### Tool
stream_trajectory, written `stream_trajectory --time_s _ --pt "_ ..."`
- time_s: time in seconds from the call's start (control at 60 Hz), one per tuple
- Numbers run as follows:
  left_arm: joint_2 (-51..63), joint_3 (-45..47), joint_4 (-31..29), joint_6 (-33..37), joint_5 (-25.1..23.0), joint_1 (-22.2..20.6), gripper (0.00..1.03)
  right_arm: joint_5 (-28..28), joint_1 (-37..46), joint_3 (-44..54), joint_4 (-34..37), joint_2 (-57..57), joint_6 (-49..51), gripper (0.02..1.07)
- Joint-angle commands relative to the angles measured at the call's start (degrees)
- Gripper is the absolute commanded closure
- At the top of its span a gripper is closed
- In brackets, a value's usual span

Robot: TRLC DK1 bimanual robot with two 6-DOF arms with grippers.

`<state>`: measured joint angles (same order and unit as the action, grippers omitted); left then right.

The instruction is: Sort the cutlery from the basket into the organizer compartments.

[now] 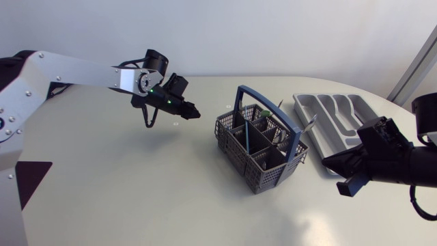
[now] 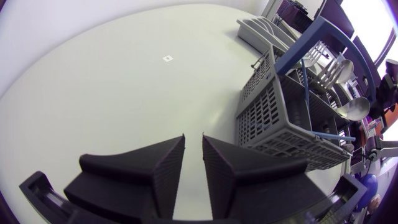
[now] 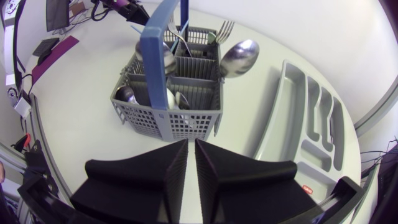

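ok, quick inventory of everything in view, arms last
basket: one, grey mesh with a blue handle, on the table right of centre.
cutlery: several silver spoons and forks plus a blue-handled piece, standing in the basket; exact count unclear.
organizer: one, grey, on the table just beyond the basket to its right; no cutlery visible in it.
table: one, white.
left tool: black, over bare table left of the basket, fingers nearly together, holding nothing.
right tool: black, facing the basket and organizer from the right, fingers nearly together, holding nothing.
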<state>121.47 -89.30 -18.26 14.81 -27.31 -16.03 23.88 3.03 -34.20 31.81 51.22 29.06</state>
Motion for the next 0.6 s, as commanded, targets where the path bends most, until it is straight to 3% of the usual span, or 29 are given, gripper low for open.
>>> stream_trajectory --time_s 0.0,0.317,0.583 --pt "3.9 -3.8 -1.3 -0.7 -2.2 -0.9 0.97 0.6 1.5 2.4 -0.9 3.3 2.5 1.01" --pt "9.6 -13.3 -5.4 -1.8 -10.7 -2.8 0.97 2.6 2.1 1.3 -10.0 15.0 0.4 1.01" --pt "9.2 -12.1 -9.0 1.5 -15.8 -4.1 0.98 4.9 1.3 -4.7 -15.6 25.3 -3.8 1.01"
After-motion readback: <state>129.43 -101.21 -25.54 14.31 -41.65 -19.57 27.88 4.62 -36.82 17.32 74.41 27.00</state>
